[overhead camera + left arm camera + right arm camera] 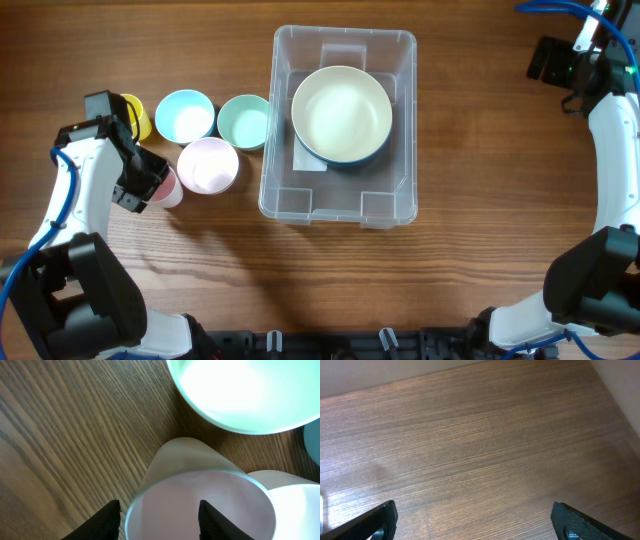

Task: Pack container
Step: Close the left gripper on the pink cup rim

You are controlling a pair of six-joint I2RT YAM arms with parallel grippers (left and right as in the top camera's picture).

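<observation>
The container [400, 55], a clear bin, stands mid-table and holds a large bowl [341, 113], white inside with a blue outside. A pink cup [170, 190] stands upright to the left of the bin. My left gripper [150, 185] is over this cup [200, 500]. One of its fingers [107, 520] sits just outside the rim and the other is over the cup's mouth. The jaws stand apart, so the left gripper [160, 522] is open. My right gripper [550, 60] hangs open over bare wood at the far right [475, 522].
Left of the bin are a yellow cup [137, 115], a light blue bowl [185, 115], a mint bowl [244, 121] and a pink bowl [208, 165]. In the left wrist view a pale bowl [250, 395] and the pink bowl's rim [300, 505] crowd the cup.
</observation>
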